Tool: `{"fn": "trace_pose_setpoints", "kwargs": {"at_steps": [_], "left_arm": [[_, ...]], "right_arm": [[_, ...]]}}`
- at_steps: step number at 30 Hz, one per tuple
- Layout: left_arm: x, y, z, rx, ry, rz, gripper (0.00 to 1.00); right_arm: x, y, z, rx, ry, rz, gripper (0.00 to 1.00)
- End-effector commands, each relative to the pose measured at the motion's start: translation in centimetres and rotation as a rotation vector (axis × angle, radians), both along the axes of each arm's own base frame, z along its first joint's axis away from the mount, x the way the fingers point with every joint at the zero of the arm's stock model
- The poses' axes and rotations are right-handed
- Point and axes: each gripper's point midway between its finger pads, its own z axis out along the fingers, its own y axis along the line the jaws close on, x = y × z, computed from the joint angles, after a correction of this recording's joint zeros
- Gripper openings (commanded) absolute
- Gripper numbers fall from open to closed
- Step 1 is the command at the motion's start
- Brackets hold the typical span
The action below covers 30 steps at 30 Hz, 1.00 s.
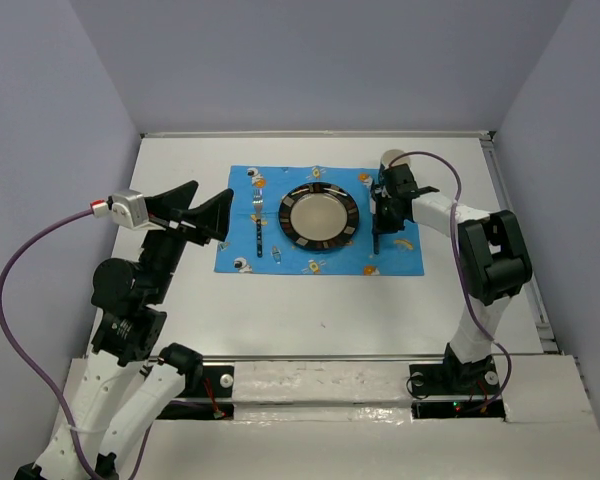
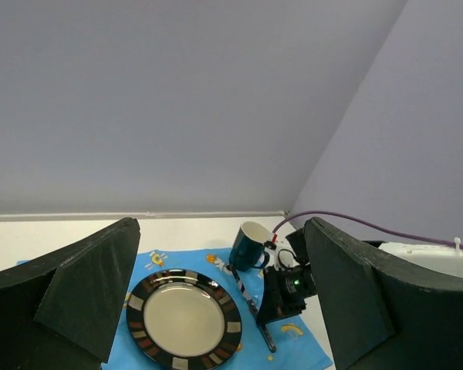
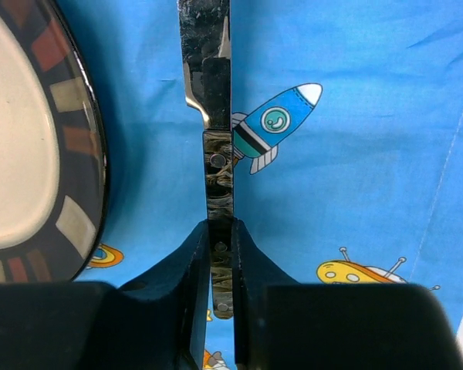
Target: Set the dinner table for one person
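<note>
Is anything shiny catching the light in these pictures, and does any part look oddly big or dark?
Right wrist view: the knife gleams with mirror-like patches, and the print on the mat is crisp. Top view: the plate shows a soft sheen at its centre. Left wrist view: its own fingers loom large and dark.

Light is even and diffuse from overhead, and all three views are bright enough. Top view: counter [image 1: 310,300] reads near-white with little texture, only faint soft shadows beside the arms. Plate [image 1: 319,215] centre has a dull sheen. Left wrist view: left tool fingers [image 2: 77,293] sit close to the lens, dark and soft-edged, while the background is sharp. Right wrist view: mat [image 3: 355,154] print is crisp, knife [image 3: 217,162] metal shows mottled reflections with bright streaks up top. Right tool fingers [image 3: 187,270] are near-black with no surface detail.
</note>
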Motion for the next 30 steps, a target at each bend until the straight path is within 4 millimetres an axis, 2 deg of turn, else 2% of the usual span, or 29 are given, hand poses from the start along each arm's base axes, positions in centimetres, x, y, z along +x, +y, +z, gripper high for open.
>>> {"fn": "trace_pose_setpoints", "kwargs": {"at_steps": [1,2,5,6,8,9,13,14,17,18,19,21,22,23,24,25,27,28,30], "left_arm": [[0.2,0.3,0.7,-0.001,-0.033,0.019,0.99],[0.2,0.2,0.7,0.000,-0.033,0.015,0.99],[0.3,0.3,0.6,-0.001,-0.031,0.018,0.99],[0.4,0.3,0.6,-0.001,-0.030,0.021,0.99],[0.5,0.3,0.5,0.002,-0.028,0.022,0.99],[0.6,0.3,0.5,0.002,-0.026,0.025,0.99],[1.0,0.4,0.2,0.007,-0.014,0.038,0.99],[1.1,0.4,0.0,0.012,-0.010,0.040,0.99],[1.6,0.4,-0.4,0.024,0.007,0.046,0.99],[2.1,0.9,-0.6,0.017,0.019,0.079,0.99],[2.2,1.0,-0.8,0.021,0.027,0.089,0.99],[2.5,1.3,-0.9,0.025,0.036,0.112,0.99],[2.8,1.6,-1.1,0.026,0.050,0.130,0.99],[3.0,1.7,-1.3,0.028,0.058,0.139,0.99],[3.0,1.8,-1.3,0.029,0.059,0.144,0.99],[3.0,2.0,-1.3,0.024,0.061,0.154,0.99],[2.9,2.0,-1.2,0.028,0.060,0.152,0.99],[2.7,2.0,-0.9,0.023,0.058,0.149,0.99],[2.3,2.2,-0.1,0.010,0.045,0.148,0.99]], "right_arm": [[1.9,0.1,1.5,-0.004,-0.065,-0.029,0.20],[1.9,0.1,1.4,-0.006,-0.064,-0.032,0.26],[1.9,0.1,1.5,-0.006,-0.064,-0.032,0.28],[1.9,0.1,1.6,-0.004,-0.065,-0.032,0.34],[2.0,0.1,2.3,0.002,-0.081,-0.030,0.36],[2.0,0.2,2.6,0.007,-0.086,-0.027,0.43],[1.3,1.0,5.7,0.061,-0.127,0.016,0.47],[0.7,1.6,7.9,0.106,-0.162,0.042,0.49],[-0.8,2.1,11.4,0.171,-0.225,0.078,0.51],[-1.5,2.1,14.8,0.202,-0.302,0.086,0.51],[-2.3,2.4,16.2,0.221,-0.340,0.103,0.52],[-3.5,2.2,20.0,0.257,-0.438,0.112,0.59],[-4.9,1.8,24.1,0.288,-0.555,0.125,0.92],[-5.6,1.6,25.9,0.296,-0.610,0.133,0.99],[-6.5,1.2,27.6,0.304,-0.661,0.140,1.00],[-8.3,0.4,30.9,0.317,-0.762,0.135,1.00],[-10.2,-0.5,34.1,0.324,-0.866,0.136,1.00],[-12.5,-1.2,37.0,0.345,-0.977,0.145,1.00],[-14.6,-2.4,39.8,0.348,-1.108,0.135,1.00]]}}
